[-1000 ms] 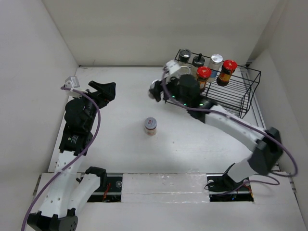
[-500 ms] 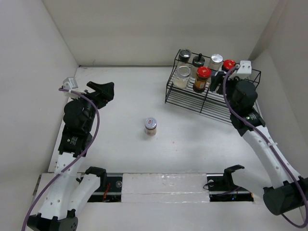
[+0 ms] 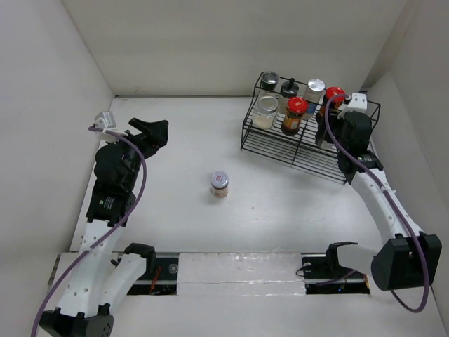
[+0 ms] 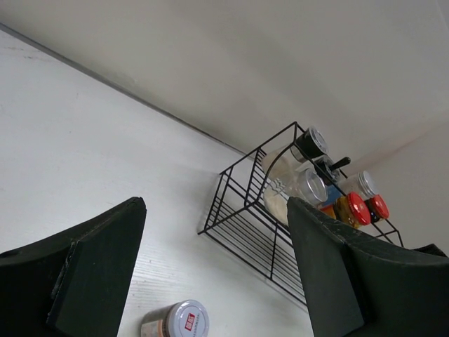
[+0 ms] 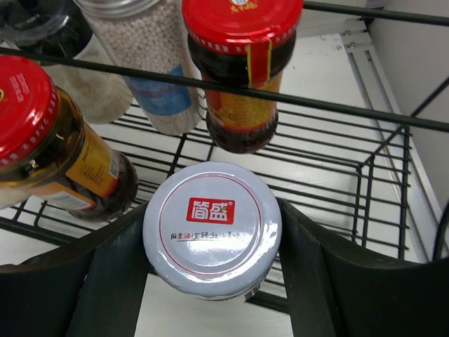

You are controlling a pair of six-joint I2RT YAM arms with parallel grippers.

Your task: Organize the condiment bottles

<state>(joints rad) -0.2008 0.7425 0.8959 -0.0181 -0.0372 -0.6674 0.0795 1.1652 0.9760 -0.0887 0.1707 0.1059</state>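
White bench (image 3: 175, 154): right tool (image 5: 210, 270), clamped on silver-capped jar (image 5: 212, 217), newly swung to wire rack (image 3: 312, 156) at 2 o'clock; left tool (image 4: 214, 246) agape; loose jar (image 3: 219, 184) outstanding.

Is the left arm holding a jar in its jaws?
No, the left arm's black jaws stand wide apart with nothing between them; the small silver-capped jar sits apart on the white table.
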